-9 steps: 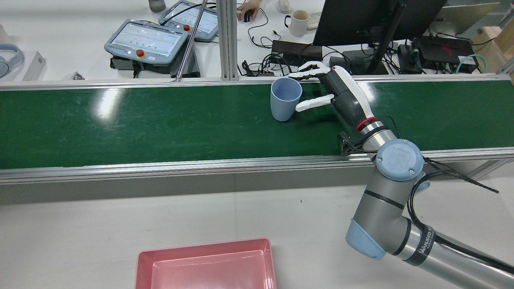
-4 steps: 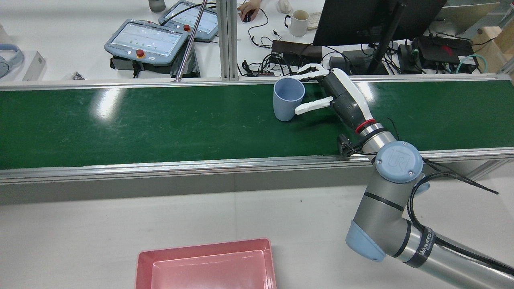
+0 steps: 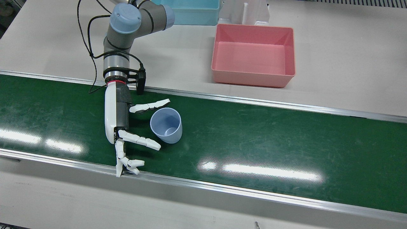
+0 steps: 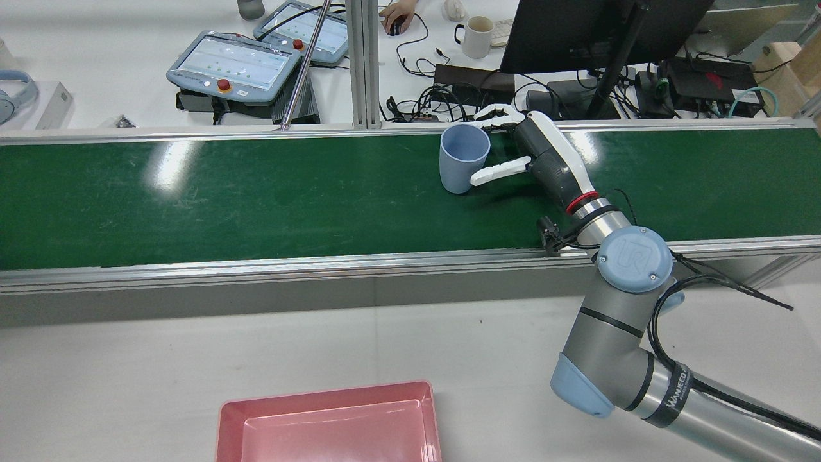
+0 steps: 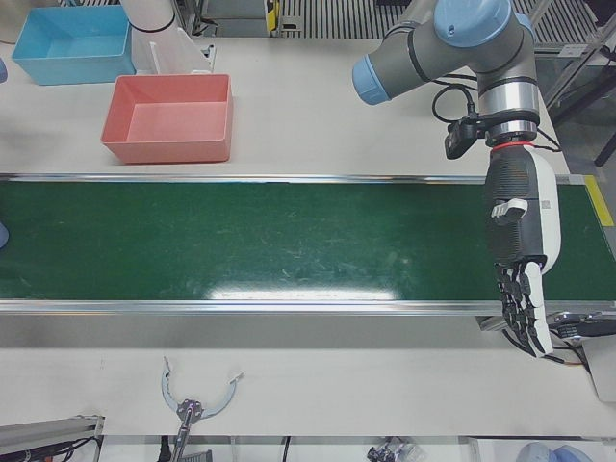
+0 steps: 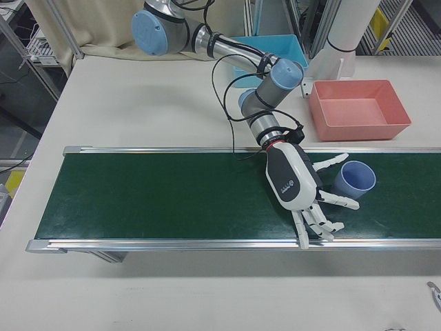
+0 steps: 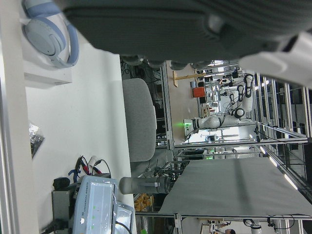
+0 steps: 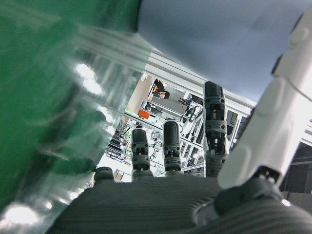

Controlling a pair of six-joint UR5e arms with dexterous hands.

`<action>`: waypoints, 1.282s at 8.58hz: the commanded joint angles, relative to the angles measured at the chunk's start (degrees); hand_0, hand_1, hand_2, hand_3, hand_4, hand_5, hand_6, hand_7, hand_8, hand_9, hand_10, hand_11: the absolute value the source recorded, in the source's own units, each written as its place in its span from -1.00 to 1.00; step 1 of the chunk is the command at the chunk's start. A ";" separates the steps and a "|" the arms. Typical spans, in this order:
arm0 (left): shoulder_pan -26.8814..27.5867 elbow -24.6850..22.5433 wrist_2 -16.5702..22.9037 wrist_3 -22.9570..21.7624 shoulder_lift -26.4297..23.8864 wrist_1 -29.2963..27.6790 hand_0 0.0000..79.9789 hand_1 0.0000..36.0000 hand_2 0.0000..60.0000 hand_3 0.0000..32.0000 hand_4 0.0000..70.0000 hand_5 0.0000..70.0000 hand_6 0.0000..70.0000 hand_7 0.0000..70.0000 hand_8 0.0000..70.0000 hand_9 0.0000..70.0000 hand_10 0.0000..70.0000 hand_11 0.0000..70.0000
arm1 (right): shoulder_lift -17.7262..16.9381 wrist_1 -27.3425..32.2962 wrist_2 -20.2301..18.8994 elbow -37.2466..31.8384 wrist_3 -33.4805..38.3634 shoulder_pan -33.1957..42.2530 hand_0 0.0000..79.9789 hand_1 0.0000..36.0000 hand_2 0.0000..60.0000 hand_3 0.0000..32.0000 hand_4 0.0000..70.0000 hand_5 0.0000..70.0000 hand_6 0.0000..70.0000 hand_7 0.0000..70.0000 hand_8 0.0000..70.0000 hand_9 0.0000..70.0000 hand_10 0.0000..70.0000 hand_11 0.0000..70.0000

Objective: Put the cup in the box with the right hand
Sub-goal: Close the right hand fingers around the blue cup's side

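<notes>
A pale blue cup (image 3: pixel 166 125) stands upright on the green conveyor belt (image 3: pixel 254 136). My right hand (image 3: pixel 116 114) lies open beside it, thumb on one side and fingers (image 3: pixel 140 140) on the other, the cup between them. The rear view shows the cup (image 4: pixel 463 159) by the far rail with the right hand (image 4: pixel 545 157) to its right. The right-front view has the cup (image 6: pixel 355 179) just past the hand (image 6: pixel 293 183). Pale blue cup wall (image 8: pixel 219 39) fills the top of the right hand view. The empty pink box (image 3: pixel 252 78) sits on the white table. My left hand (image 5: pixel 520 250) hangs open over the belt's edge.
A blue bin (image 3: pixel 190 12) and a white pedestal (image 3: pixel 248 12) stand behind the pink box. Beyond the belt's far rail are teach pendants (image 4: pixel 234 64), a white mug (image 4: pixel 478 36), cables, a monitor and a person's hand (image 4: pixel 397 13).
In the rear view the cup has drifted right along the belt, deeper between the right hand's thumb and fingers. The right hand has shifted slightly and stays open.
</notes>
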 commanded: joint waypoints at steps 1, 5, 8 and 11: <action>-0.05 0.03 0.00 0.00 0.00 0.00 -1.00 -1.00 -1.00 -1.00 -1.00 -1.00 -1.00 -1.00 -1.00 -1.00 -1.00 -1.00 | 0.30 0.01 -0.12 0.04 -0.34 -0.17 0.19 -0.61 -1.00 -0.06 0.15 -0.95 -0.81 0.30 -0.66 -0.37 -0.96 -0.95; -0.05 -0.06 0.00 0.00 0.00 0.00 -1.00 -1.00 -1.00 -1.00 -1.00 -1.00 -1.00 -1.00 -1.00 -1.00 -1.00 -1.00 | 0.21 0.01 -0.20 -0.04 -0.78 -0.43 0.20 -0.56 -1.00 -0.06 0.14 -0.94 -0.81 0.31 -0.65 -0.36 -0.96 -0.95; 0.04 0.03 0.00 0.00 0.00 0.00 -1.00 -1.00 -1.00 -1.00 -1.00 -1.00 -1.00 -1.00 -1.00 -1.00 -1.00 -1.00 | -0.05 0.01 -0.20 -0.04 -0.78 -0.43 0.20 -0.55 -1.00 0.00 0.09 -0.93 -0.81 0.29 -0.65 -0.36 -0.96 -0.95; -0.05 -0.06 0.00 0.00 0.00 0.00 -1.00 -1.00 -1.00 -1.00 -1.00 -1.00 -1.00 -1.00 -1.00 -1.00 -1.00 -1.00 | -0.05 0.01 -0.03 0.04 -0.69 -0.34 0.22 -0.49 -1.00 0.01 0.04 -0.92 -0.80 0.31 -0.63 -0.33 -0.95 -0.92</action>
